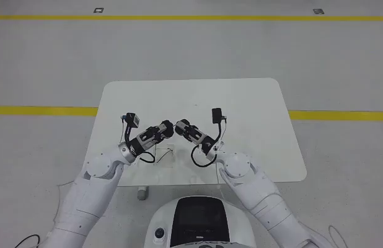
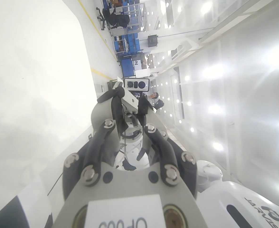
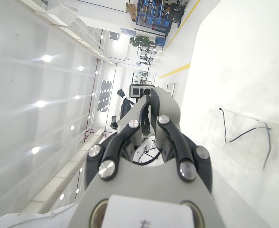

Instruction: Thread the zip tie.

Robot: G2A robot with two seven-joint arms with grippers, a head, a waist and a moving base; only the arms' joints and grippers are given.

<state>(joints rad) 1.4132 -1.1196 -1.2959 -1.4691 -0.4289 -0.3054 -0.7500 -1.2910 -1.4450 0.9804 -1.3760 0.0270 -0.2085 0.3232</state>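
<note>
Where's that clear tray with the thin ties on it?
Top view: the clear tray lies on the white table, near the robot-side edge, left of middle, just nearer the robot than the left gripper.

In the top view's lower middle, the left arm [image 1: 103, 166] and right arm [image 1: 240, 166] angle inward, the left gripper [image 1: 168, 128] and right gripper [image 1: 181, 129] facing tip to tip, close together. The left's pads [image 2: 117, 110] show a gap; the right's sit close together.
</note>
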